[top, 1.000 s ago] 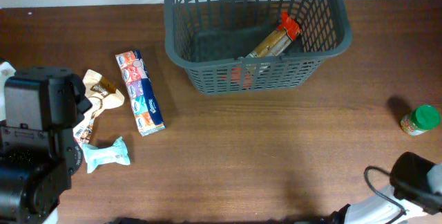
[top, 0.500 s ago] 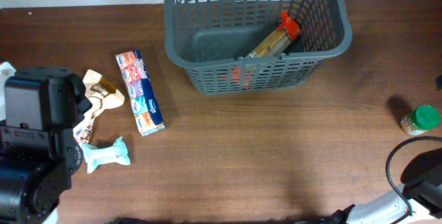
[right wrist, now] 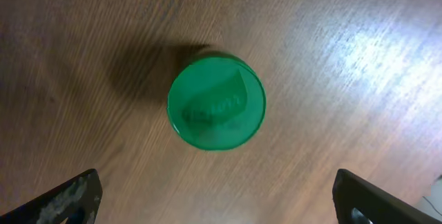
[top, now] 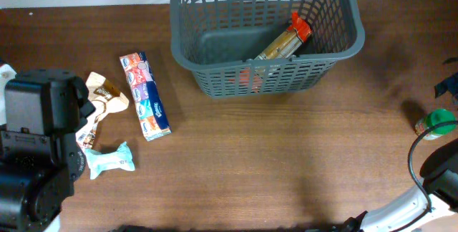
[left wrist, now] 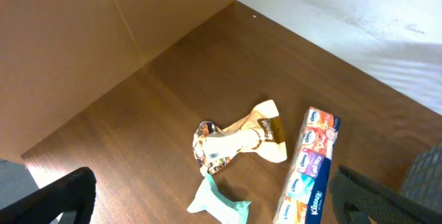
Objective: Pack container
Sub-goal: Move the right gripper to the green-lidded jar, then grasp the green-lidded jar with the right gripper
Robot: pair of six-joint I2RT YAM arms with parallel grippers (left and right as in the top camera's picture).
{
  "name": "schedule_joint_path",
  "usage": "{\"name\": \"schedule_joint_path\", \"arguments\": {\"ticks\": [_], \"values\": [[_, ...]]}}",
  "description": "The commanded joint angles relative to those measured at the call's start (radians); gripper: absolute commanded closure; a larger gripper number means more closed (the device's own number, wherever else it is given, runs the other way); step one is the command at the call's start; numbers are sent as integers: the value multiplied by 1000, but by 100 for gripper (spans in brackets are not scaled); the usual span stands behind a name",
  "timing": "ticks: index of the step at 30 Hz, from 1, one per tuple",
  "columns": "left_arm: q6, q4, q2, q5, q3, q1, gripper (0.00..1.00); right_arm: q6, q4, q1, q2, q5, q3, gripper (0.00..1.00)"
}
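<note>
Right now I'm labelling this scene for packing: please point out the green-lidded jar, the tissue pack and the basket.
green-lidded jar [right wrist: 216,101]: right wrist view, centre of its lid.
tissue pack [top: 145,97]: overhead view, middle of its printed top face.
basket [top: 300,74]: overhead view, its near lattice wall.

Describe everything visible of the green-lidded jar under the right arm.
The jar stands upright on the wooden table, alone at the far right, clear of the basket. The wrist view shows only its round, glossy green lid, plastic-looking, with a faint raised mark. The right gripper hangs over it, fingers spread wide, touching nothing.
</note>
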Motion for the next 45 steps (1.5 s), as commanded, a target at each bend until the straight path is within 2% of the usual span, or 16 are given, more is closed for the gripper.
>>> {"name": "schedule_joint_path", "arguments": {"ticks": [1,10,19,45], "values": [[-3,-2,0,9,3,5,0,-6,6,-20,27,-21,-5,1],[-3,-2,0,9,3,5,0,-13,6,-61,73,-34,-6,1],[-3,-2,0,9,3,5,0,-81,23,-70,83,-117,-14,1],[-3,-2,0,9,3,5,0,-119,280,-60,84,-117,-311,1]]}}
